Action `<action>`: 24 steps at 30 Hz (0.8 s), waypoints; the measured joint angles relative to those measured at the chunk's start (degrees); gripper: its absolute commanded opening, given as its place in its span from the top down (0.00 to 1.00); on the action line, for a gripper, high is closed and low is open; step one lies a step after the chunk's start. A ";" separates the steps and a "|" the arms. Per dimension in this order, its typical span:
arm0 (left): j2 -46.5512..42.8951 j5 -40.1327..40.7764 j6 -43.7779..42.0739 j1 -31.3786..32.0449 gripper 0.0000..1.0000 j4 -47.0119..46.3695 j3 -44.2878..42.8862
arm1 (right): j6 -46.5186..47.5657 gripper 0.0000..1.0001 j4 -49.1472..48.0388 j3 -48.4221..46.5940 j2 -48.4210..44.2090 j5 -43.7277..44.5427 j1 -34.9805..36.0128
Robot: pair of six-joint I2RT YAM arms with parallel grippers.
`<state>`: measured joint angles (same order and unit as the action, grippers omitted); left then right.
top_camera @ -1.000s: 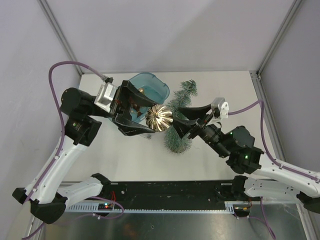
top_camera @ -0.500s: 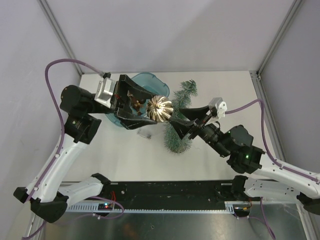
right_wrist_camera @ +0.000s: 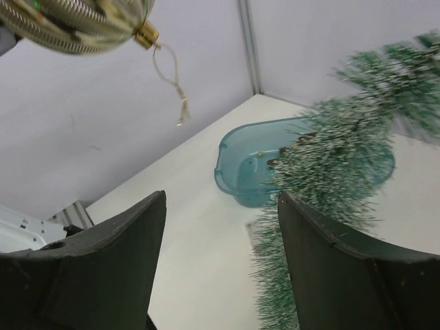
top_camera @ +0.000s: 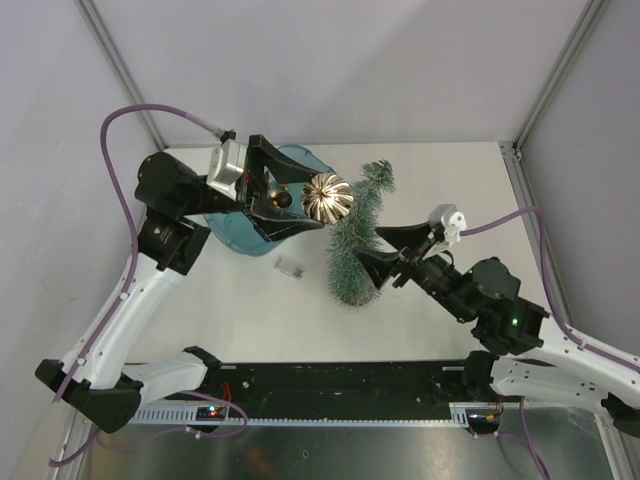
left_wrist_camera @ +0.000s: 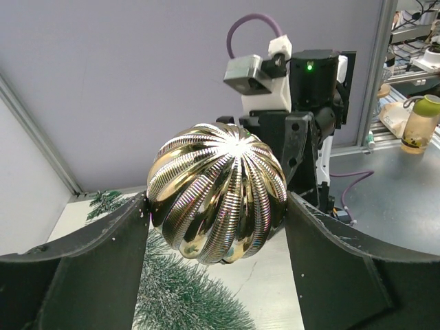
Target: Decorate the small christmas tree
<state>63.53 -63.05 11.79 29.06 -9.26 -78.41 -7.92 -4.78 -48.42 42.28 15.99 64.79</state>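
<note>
The small christmas tree (top_camera: 352,245) stands on its round base near the table's middle, its bent tip pointing to the back. My left gripper (top_camera: 320,198) is shut on a gold ribbed bauble (top_camera: 330,195) and holds it in the air beside the tree's upper part. In the left wrist view the bauble (left_wrist_camera: 218,192) sits between both fingers, above the tree's needles (left_wrist_camera: 185,295). My right gripper (top_camera: 368,248) is open and empty, right next to the tree's lower half. The right wrist view shows the tree (right_wrist_camera: 330,165) against its right finger, and the bauble (right_wrist_camera: 75,24) hanging above with its string loop.
A teal tub (top_camera: 232,238) stands left of the tree, partly under the left arm; in the right wrist view the tub (right_wrist_camera: 240,175) has small ornaments in it. A small clear piece (top_camera: 291,267) lies on the table before the tub. Grey walls enclose the back and sides.
My left gripper has carried the gold bauble toward the back right, closer to the tree's top. My right gripper has drawn back a little to the right.
</note>
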 measured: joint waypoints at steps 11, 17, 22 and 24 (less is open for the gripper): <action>0.85 -1.36 -0.31 0.00 0.95 0.57 1.14 | -0.26 0.29 2.43 0.11 -3.89 1.88 -10.43; 1.11 -6.23 0.76 0.22 0.96 0.33 1.79 | -1.57 0.29 0.55 0.22 -2.91 -2.16 -13.09; 1.11 -10.88 1.79 1.14 0.97 -0.37 1.90 | -2.43 0.29 -2.95 0.28 -0.90 -6.32 -12.57; 1.11 -12.07 2.01 1.36 0.97 -0.72 2.19 | -2.56 0.29 -3.82 0.42 -0.22 -7.06 -11.26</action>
<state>64.64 -75.11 13.80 30.41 -9.98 -76.23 -10.48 -8.60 -48.01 42.06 8.93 53.54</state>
